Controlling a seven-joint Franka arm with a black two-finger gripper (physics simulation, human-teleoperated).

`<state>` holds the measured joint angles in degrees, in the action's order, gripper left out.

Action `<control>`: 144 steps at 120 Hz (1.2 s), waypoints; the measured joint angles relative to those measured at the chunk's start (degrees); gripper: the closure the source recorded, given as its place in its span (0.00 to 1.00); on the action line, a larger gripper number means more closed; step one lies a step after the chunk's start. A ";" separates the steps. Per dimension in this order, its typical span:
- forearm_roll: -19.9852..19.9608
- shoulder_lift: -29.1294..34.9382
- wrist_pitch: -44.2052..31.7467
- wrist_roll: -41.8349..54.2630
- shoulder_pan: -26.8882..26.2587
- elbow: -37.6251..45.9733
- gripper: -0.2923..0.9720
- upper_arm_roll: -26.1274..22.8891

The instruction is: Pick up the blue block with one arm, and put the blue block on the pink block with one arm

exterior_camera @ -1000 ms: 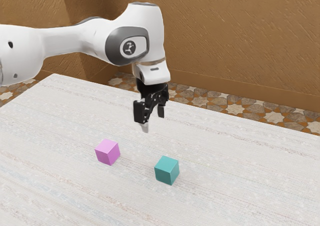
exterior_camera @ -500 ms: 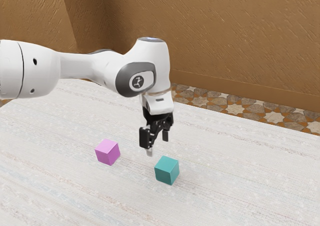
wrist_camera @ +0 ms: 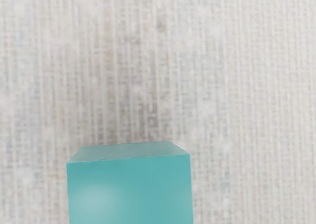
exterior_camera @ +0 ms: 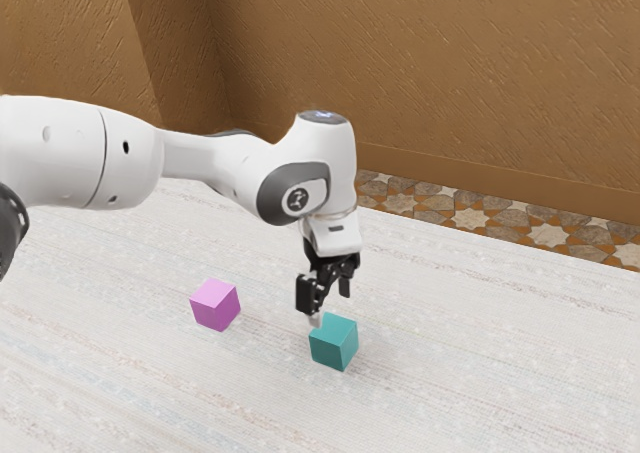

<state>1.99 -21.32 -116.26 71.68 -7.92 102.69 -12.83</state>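
On the tabletop (exterior_camera: 480, 313), the farther block (exterior_camera: 215, 304) lies toward the exterior view's left and the nearer block (exterior_camera: 334, 340) toward its right, well apart. The tool (exterior_camera: 322, 311) hangs just above the nearer block's back edge.

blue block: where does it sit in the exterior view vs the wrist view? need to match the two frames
Exterior view: blue block low in the middle, to the exterior view's right of the pink block, right under the gripper.
Wrist view: blue block close under the gripper, its top face and one side showing.
Shared landmark: the pale woven tabletop around the block.
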 joint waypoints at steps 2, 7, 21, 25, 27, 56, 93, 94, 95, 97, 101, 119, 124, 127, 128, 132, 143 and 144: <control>0.00 -0.21 -0.18 0.00 0.06 -0.03 0.23 0.00; -0.02 -0.74 -0.61 -0.04 0.21 -0.11 0.23 0.08; 0.03 -2.45 -1.63 -0.31 0.39 -0.75 0.23 0.29; 0.07 -2.86 -1.86 -0.38 0.31 -1.02 0.23 0.32; 0.10 -3.02 -1.96 -0.41 0.28 -1.10 0.23 0.33; -0.48 -5.36 -3.06 -0.78 0.36 -1.33 0.23 0.36; -1.36 -8.05 -4.46 -1.09 0.49 -1.25 0.23 0.36; -1.36 -8.12 -4.49 -1.09 0.50 -1.25 0.23 0.36; -1.35 -8.19 -4.52 -1.10 0.50 -1.25 0.23 0.36; -1.34 -8.32 -4.57 -1.11 0.51 -1.25 0.23 0.36; -1.33 -8.59 -4.67 -1.12 0.53 -1.25 0.23 0.36; -1.19 -8.91 -4.95 -1.13 0.36 -1.24 0.41 0.37; -1.10 -8.54 -5.05 -1.14 0.35 -1.22 0.48 0.36; -1.05 -8.14 -5.10 -1.14 0.37 -1.16 0.51 0.36; -1.03 -7.98 -5.12 -1.15 0.38 -1.11 0.52 0.36; -0.95 -6.83 -5.18 -1.18 0.44 -0.82 0.56 0.33; -0.72 -3.05 -5.20 -1.29 0.61 0.98 0.59 0.23; -0.71 -2.78 -5.17 -1.30 0.65 1.10 0.59 0.22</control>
<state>1.28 -24.10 -121.43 70.38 -7.27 103.80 -12.61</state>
